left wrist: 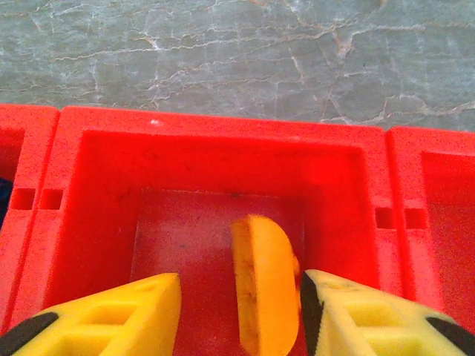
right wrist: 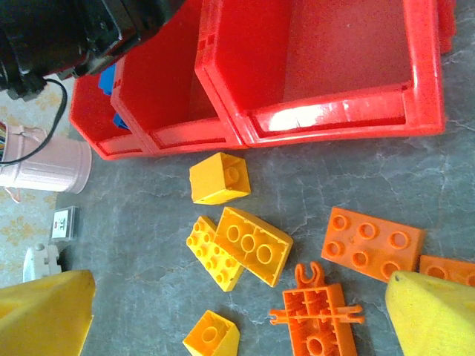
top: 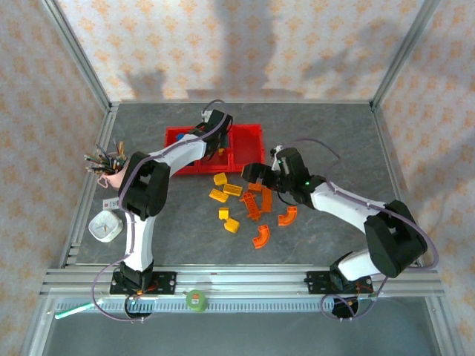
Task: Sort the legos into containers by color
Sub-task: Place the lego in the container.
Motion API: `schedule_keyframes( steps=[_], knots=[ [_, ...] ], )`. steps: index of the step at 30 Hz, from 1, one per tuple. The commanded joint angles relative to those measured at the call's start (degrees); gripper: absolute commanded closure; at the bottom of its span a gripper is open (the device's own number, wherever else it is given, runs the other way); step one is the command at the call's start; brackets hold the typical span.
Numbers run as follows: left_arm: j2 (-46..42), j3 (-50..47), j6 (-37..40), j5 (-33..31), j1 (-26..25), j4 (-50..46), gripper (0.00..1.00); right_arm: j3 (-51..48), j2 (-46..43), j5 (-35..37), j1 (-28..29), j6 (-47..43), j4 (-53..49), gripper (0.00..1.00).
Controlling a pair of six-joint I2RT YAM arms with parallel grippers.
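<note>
Your left pincer (left wrist: 239,288) hangs over the containers' middle bin (left wrist: 223,141), jaws parted. A yellow-orange curved lego (left wrist: 261,282) stands on edge between them, directly above the bin floor. Your right pincer (right wrist: 241,297) gapes over loose legos (right wrist: 252,245).

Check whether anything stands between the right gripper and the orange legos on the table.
Nothing visible does. The right gripper hangs open right over the orange legos, with nothing between them. The yellow legos lie close beside them, on their left side.
</note>
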Motion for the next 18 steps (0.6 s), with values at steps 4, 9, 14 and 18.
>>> schedule_keyframes(
  steps=[4, 9, 14, 18],
  knots=[
    [-6.03, -1.50, 0.97, 0.78, 0.04, -4.48, 0.51, 1.96, -0.94, -1.26, -0.30, -1.33, 0.13, 0.00],
    [-15.38, -9.92, -0.76, 4.26, -1.39, -2.43, 0.51, 0.73, -2.56, -0.26, -0.09, -1.43, -2.51, 0.00],
    [-24.31, -19.83, -2.72, 4.13, -5.17, -1.34, 0.50, -1.16, -4.73, 2.73, 1.57, -2.11, -5.00, 0.00],
    [-30.48, -27.30, -5.87, 3.66, -9.15, -1.08, 0.49, -2.62, -5.59, 4.48, 3.05, -2.75, -6.64, 0.00]
  ],
)
